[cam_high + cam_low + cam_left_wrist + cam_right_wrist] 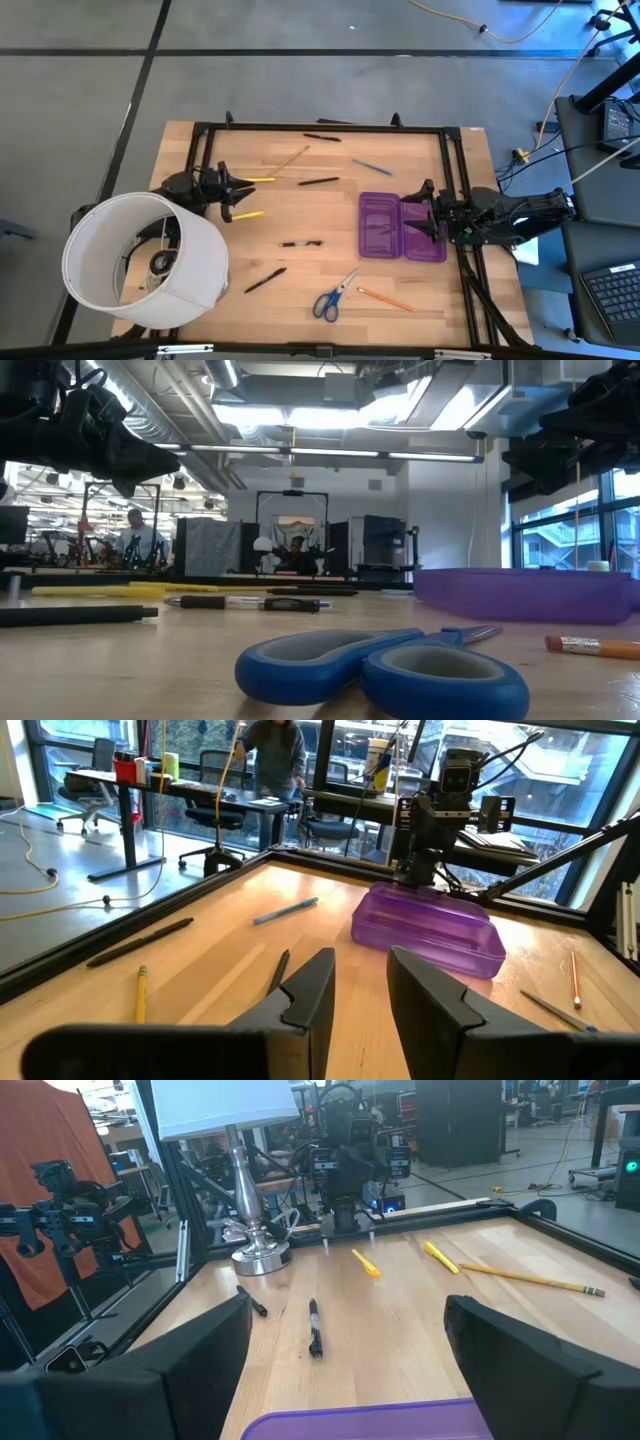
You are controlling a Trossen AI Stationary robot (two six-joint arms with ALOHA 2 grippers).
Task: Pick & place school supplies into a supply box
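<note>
The purple supply box (pixel 383 226) lies open on the table's right half. Around it lie blue-handled scissors (pixel 333 298), an orange pencil (pixel 386 298), a thin blue pen (pixel 371 167), a yellow pencil (pixel 290 160), two yellow markers (pixel 262 180) and several black pens (pixel 300 243). My left gripper (pixel 360 972) hovers level at the table's left, open by a narrow gap, with nothing between its fingers. My right gripper (pixel 348 1318) hovers level over the box's right edge (pixel 360 1422), wide open and holding nothing.
A lamp with a large white shade (pixel 145 262) stands at the near left corner. A black frame (pixel 320 128) runs along the table's far edge and sides. People show in the room beyond the table.
</note>
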